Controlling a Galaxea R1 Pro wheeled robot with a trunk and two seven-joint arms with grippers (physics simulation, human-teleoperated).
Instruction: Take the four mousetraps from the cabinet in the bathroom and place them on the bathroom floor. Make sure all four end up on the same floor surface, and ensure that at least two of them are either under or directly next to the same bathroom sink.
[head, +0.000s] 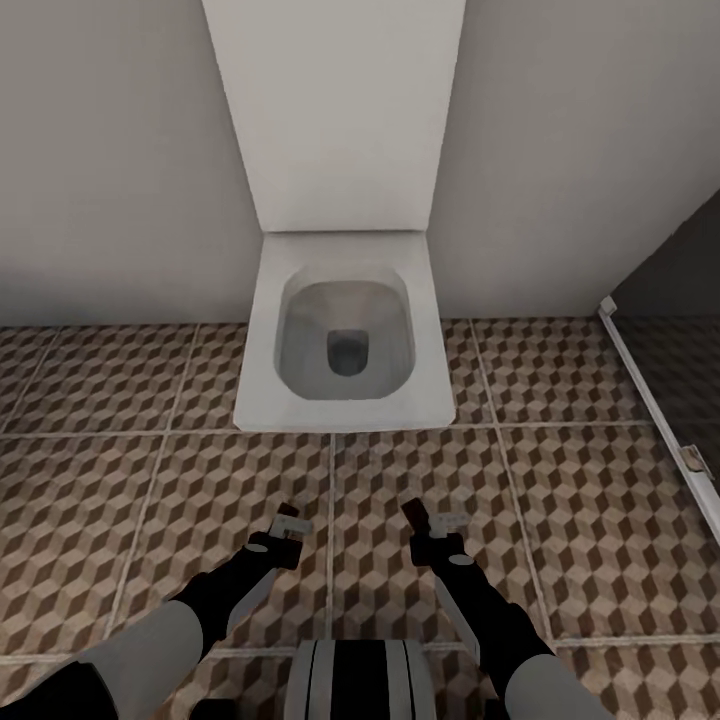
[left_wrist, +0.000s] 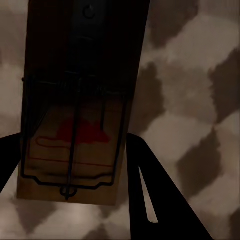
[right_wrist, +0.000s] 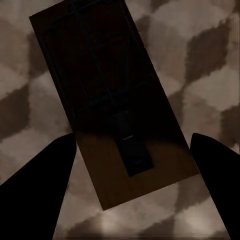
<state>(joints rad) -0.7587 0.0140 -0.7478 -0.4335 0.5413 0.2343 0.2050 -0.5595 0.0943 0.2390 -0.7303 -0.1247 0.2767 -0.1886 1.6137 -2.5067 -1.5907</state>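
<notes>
Left gripper (head: 290, 520): a mousetrap (left_wrist: 75, 100) is clamped between the jaws, and its wooden board sticks out past the dark fingers (left_wrist: 165, 200) in the left wrist view.
Right gripper (head: 425, 520): a second mousetrap (right_wrist: 112, 100) is clamped between the jaws, with the wire end pointing away from the fingers (right_wrist: 30, 195).
Bathroom floor (head: 560, 480): the cube-pattern tiles are seen just below both grippers, and no trap is seen lying on them.
Toilet (head: 345, 330): it is faced by the robot, ahead of both grippers.
Done: two traps are judged to be out of the cabinet and carried.
Left to do: both held traps must be put down by a sink, and two more traps must be fetched.
Sink: it cannot be told from here where it is.
</notes>
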